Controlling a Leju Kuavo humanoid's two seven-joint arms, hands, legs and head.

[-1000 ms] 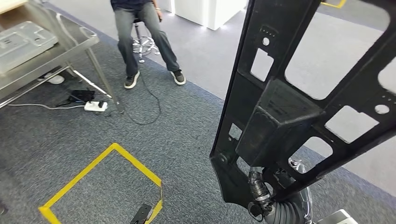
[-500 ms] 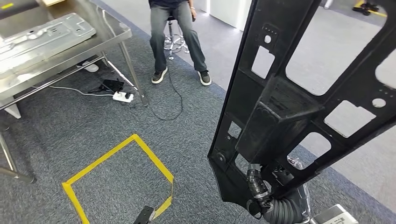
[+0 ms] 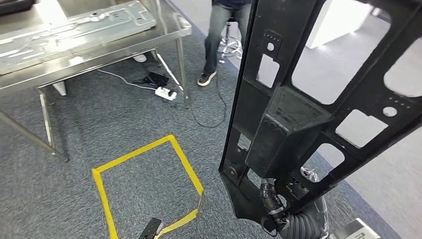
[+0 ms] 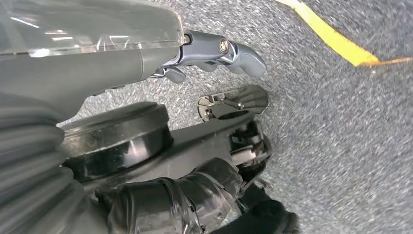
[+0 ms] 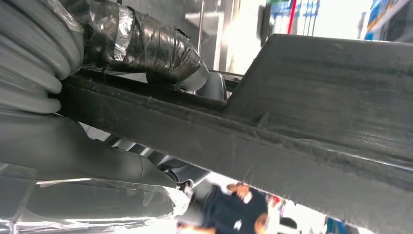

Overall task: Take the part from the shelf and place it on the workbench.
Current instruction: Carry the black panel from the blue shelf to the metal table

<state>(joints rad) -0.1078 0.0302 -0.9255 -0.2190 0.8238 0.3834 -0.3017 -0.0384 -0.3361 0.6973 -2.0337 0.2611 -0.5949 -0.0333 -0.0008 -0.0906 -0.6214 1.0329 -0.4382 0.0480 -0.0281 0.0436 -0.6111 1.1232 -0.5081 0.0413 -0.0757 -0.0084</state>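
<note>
A big black plastic frame part (image 3: 298,114) with several cut-outs stands upright close in front of me on the right. My right hand (image 3: 276,209) grips its lower end from below. In the right wrist view, its taped fingers (image 5: 146,46) wrap over an edge of the part (image 5: 302,122). The steel workbench (image 3: 124,50) stands at the upper left, apart from the part, with a grey sheet-metal panel (image 3: 74,27) lying on it. My left hand (image 4: 214,53) hangs over the carpet, thumb and fingers apart, with nothing in it.
A yellow tape square (image 3: 149,189) marks the grey carpet in front of me. Under the bench's right end lie a power strip (image 3: 165,92) and cables. A person (image 3: 224,30) sits on a stool beyond the bench. A white cabinet (image 3: 343,20) stands at the far right.
The camera has turned: the workbench, tape square and person have slid right in the picture, and the bench shows more fully. The part stays held the same way in my right hand.
</note>
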